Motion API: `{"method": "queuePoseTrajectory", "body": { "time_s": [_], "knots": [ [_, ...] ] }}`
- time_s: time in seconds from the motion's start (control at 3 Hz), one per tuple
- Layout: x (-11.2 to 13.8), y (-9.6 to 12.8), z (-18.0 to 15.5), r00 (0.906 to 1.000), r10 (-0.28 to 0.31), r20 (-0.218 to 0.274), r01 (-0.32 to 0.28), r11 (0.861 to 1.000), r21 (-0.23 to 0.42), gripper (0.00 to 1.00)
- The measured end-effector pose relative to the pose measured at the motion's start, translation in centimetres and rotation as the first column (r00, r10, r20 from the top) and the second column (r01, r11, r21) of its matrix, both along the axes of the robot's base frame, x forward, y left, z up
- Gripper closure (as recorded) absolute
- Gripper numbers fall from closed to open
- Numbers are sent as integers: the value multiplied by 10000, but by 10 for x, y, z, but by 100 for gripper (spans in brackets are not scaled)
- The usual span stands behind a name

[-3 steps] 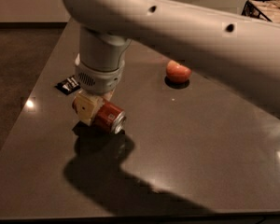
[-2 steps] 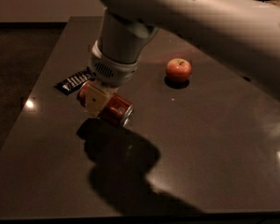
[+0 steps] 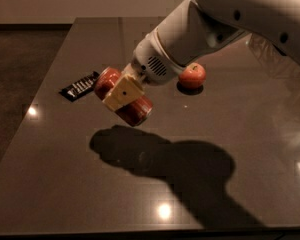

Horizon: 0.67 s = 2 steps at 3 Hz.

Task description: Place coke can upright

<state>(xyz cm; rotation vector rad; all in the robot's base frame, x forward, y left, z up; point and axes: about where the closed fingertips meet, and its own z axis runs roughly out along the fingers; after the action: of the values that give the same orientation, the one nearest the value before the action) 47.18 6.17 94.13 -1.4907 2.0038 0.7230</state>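
Note:
The red coke can (image 3: 136, 110) is held tilted in the air above the dark table (image 3: 60, 174), near its left-middle part. My gripper (image 3: 122, 93) is shut on the can's middle, with one tan finger pad (image 3: 124, 92) across the front of it. The white arm reaches in from the upper right. The can's shadow falls on the table below and to the right of it.
A round red apple (image 3: 192, 76) sits on the table just right of the wrist. A flat black candy bar wrapper (image 3: 79, 85) lies left of the can. The table's left edge runs diagonally, with dark floor beyond it.
The gripper has lifted the can off the table and swung it up while the arm has tilted to reach in from the right.

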Motion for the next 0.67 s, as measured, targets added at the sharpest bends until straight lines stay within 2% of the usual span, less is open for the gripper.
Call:
{"method": "queuePoseTrajectory", "body": {
  "time_s": [0.33, 0.67],
  "knots": [
    [-3, -6, 3, 9993, 9, 363, -72, 9845, 1753, 100],
    [-8, -14, 6, 9952, -200, 959, -116, 9482, 3176, 100]
  ]
}}
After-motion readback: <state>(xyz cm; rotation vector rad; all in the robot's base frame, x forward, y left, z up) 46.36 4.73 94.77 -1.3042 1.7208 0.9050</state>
